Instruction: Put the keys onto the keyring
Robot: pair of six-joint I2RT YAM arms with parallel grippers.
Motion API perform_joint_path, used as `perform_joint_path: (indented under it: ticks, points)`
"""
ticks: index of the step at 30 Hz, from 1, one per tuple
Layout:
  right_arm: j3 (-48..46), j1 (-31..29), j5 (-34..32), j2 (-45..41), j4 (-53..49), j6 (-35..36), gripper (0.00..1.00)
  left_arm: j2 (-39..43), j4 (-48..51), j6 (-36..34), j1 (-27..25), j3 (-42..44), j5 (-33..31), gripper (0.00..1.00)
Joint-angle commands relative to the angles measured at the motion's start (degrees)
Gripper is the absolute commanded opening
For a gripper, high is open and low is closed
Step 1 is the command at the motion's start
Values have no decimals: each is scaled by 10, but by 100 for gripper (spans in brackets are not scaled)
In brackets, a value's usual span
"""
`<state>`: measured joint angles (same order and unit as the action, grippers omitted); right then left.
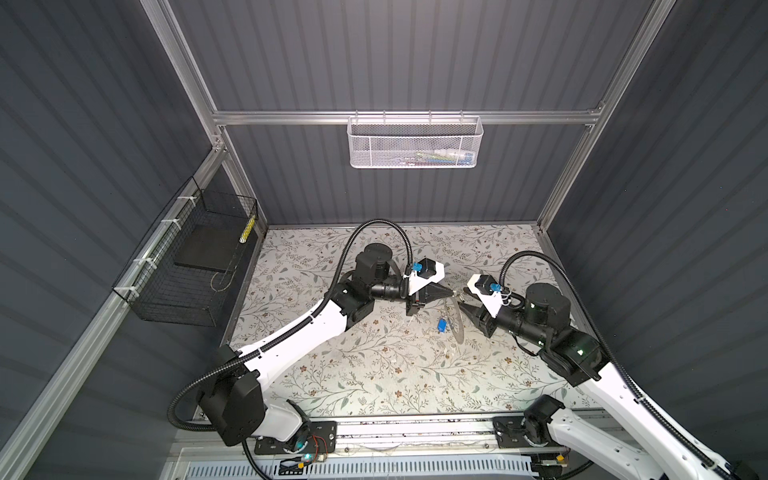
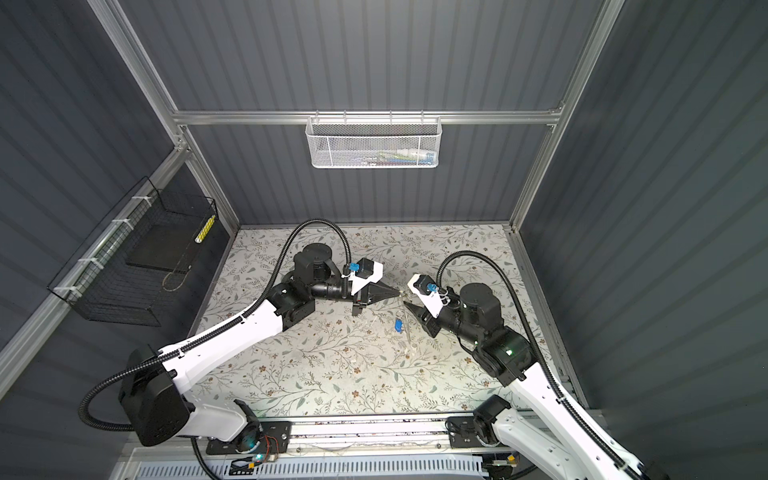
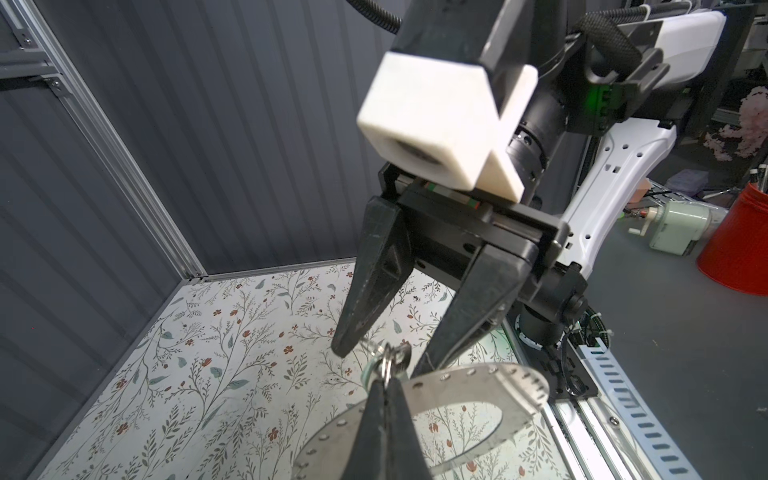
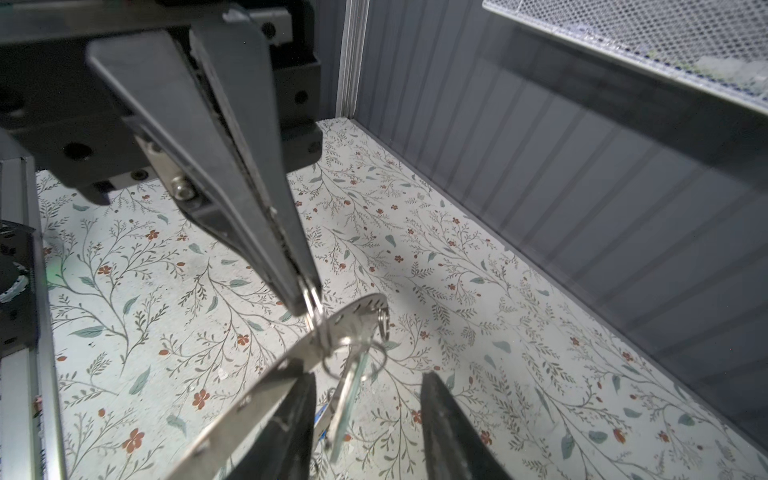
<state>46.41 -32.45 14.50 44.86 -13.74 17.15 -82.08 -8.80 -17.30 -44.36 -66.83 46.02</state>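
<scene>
You are looking down into a dark grey ribbed enclosure framed in aluminium, with a floral-patterned table (image 1: 374, 374) as its floor. Your two white-and-black arms reach in from the near rail (image 1: 415, 428). The left arm (image 1: 291, 345) and the right arm (image 1: 615, 374) meet tip to tip, right of the table's centre. A black wire basket (image 1: 187, 266) hangs on the left wall and a white mesh basket (image 1: 415, 143) on the back wall (image 1: 415, 62). The labels on the things inside the white basket are too blurred to read. Your left gripper (image 4: 305, 296) has its jaws pressed together, pinching a small split ring (image 4: 312, 305) threaded at the rim of the keyring (image 4: 249, 395). The keyring is a wide flat grey metal band with tiny holes along its edge, and it hangs tilted above the table. Your right gripper (image 3: 380, 358) faces it with jaws spread, one finger on each side of the clear-headed key (image 4: 349, 399). That key dangles from another small ring at the keyring's rim, and the fingers are not closed on it. The blue-headed key (image 1: 441, 325) shows just beside the keyring's lower arc; you cannot tell whether it hangs from the band or lies on the table. Open table lies to the left and toward the near rail. The back wall and the right wall stand well apart from both grippers.
</scene>
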Motion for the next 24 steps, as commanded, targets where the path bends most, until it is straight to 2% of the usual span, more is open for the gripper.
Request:
perform_joint_path:
  ticks: [1,7,10,13,17,24]
  points:
    - [15,-1,16,13,17,8,36,14,-43,23,2,6,-4,0]
    - [19,-2,15,19,6,18,20,15,-72,46,5,8,-44,0]
    - [34,-1,4,24,-2,34,8,13,-108,67,8,14,-67,0]
    - [58,-1,2,40,-23,55,1,6,-157,92,10,25,-79,0]
    - [84,-2,5,68,-51,71,0,-9,-208,128,10,24,-71,0]
    - [104,-2,4,91,-71,86,0,-16,-247,144,11,36,-93,0]
